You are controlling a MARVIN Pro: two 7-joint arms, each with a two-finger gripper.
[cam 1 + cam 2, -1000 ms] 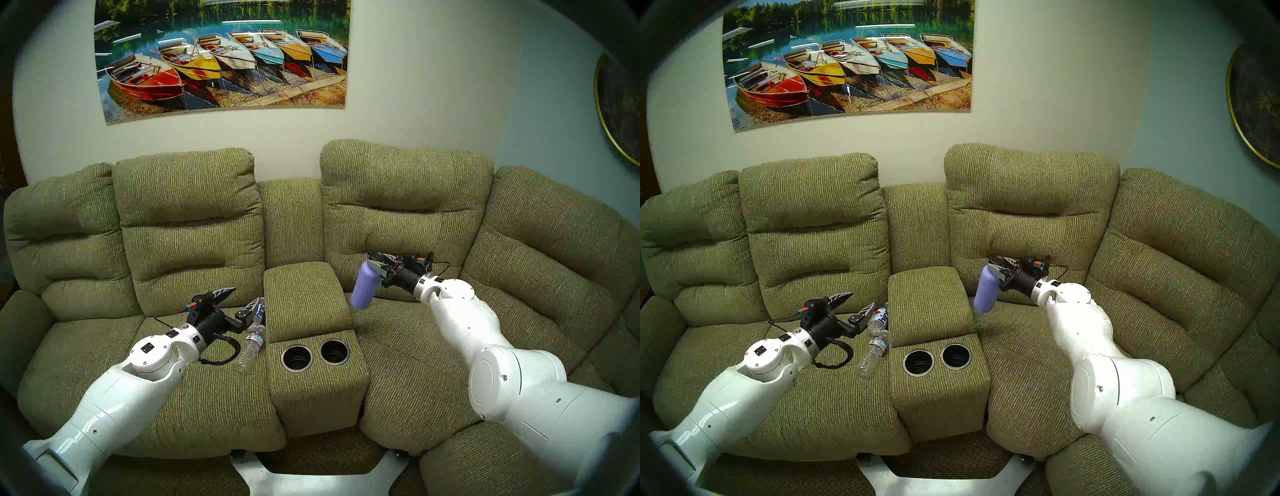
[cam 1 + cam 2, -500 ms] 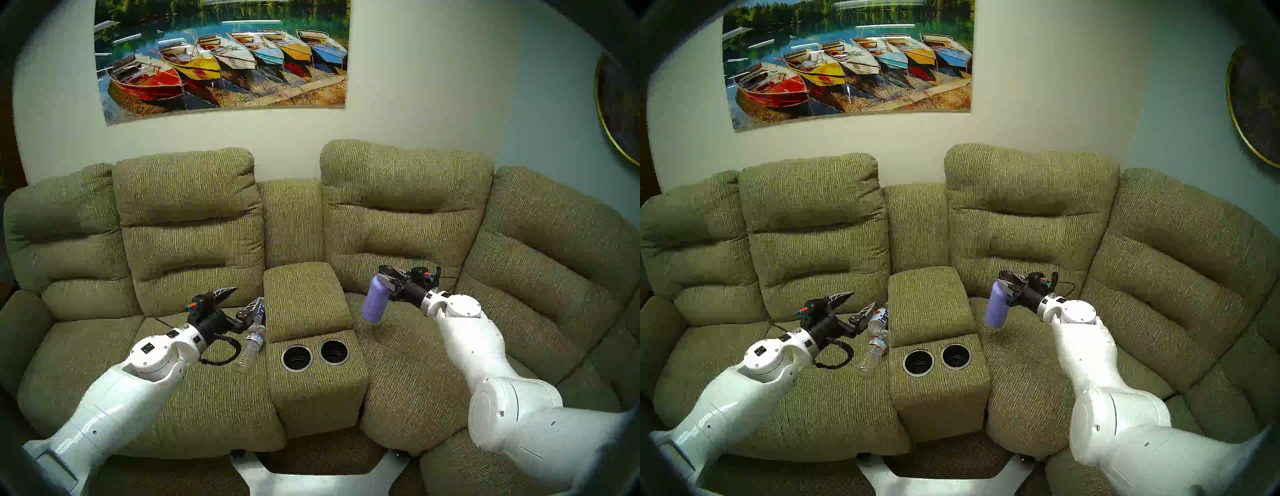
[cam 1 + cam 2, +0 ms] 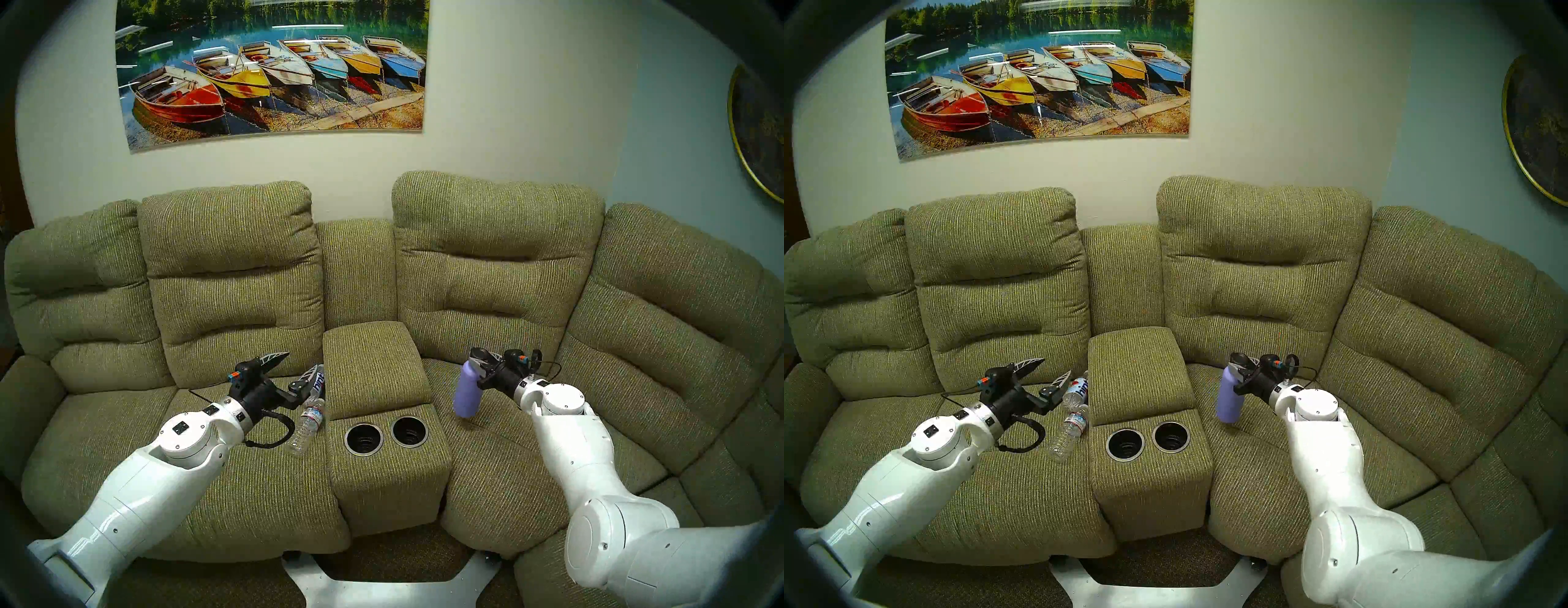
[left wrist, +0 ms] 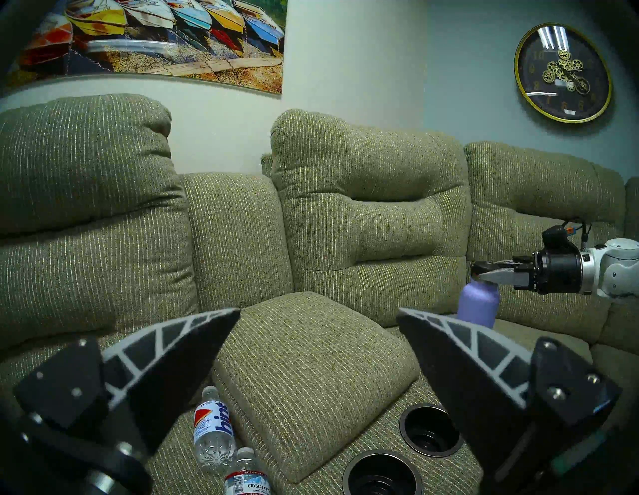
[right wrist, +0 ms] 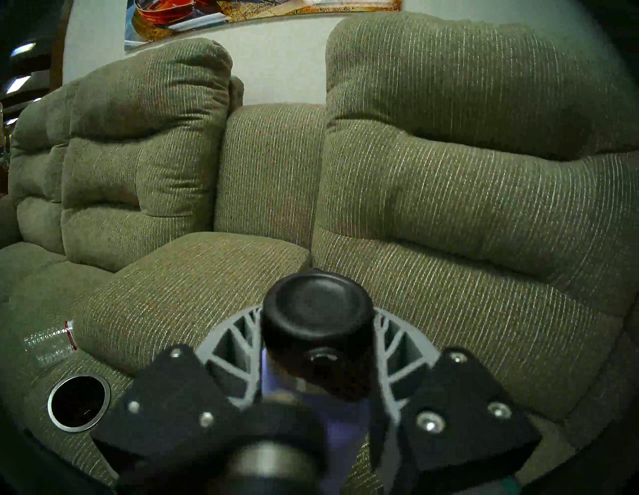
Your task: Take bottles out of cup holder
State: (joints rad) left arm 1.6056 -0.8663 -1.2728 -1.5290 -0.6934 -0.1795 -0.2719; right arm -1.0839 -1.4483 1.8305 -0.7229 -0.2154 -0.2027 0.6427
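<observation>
— What do we have in our right hand (image 3: 478, 364)?

— The lavender bottle (image 3: 467, 392). Our fingers are clamped tight at its neck, just under the black cap (image 5: 316, 318), and it hangs nearly upright above the right seat cushion (image 3: 500, 458), just clear of the fabric, beside the console (image 3: 373, 361).

— And the left hand (image 3: 292, 373)?

— Spread wide and empty — it hovers over the left seat, its near finger just beside the hint bottle (image 4: 211, 433).

— Where does that one lie?

— On the left seat cushion (image 3: 148, 429), against the console's side. The slimmer crinkled water bottle (image 3: 306, 429) lies right in front of it, the two touching or nearly so.

— The cup holder (image 3: 385, 433)?

— Both silver-rimmed wells at the console's front stand empty; we see down to their dark bottoms.
</observation>
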